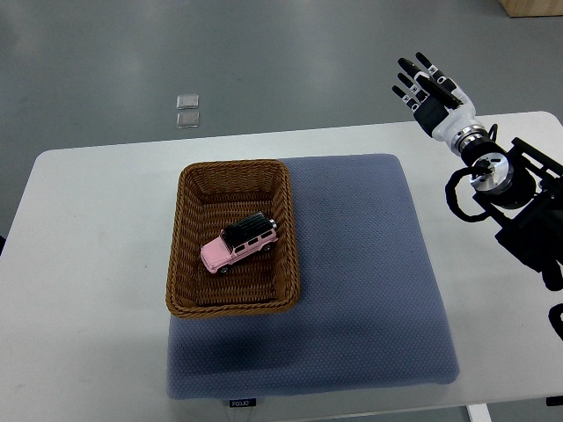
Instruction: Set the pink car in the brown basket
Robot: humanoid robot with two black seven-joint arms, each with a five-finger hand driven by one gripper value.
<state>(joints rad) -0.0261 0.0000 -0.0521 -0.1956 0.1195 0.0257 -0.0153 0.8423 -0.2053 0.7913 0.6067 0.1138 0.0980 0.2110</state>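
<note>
A pink toy car (237, 244) with a black roof lies inside the brown wicker basket (187, 220), near its middle, nose toward the lower left. My right hand (426, 85) is raised at the upper right, well away from the basket, with its black fingers (410, 69) spread and holding nothing. Its arm (515, 202) comes in from the right edge. The left hand is out of view.
The basket stands on the left part of a blue-grey mat (361, 272) on a white table (88, 290). Two small clear squares (187, 111) lie on the grey floor beyond the table's far edge.
</note>
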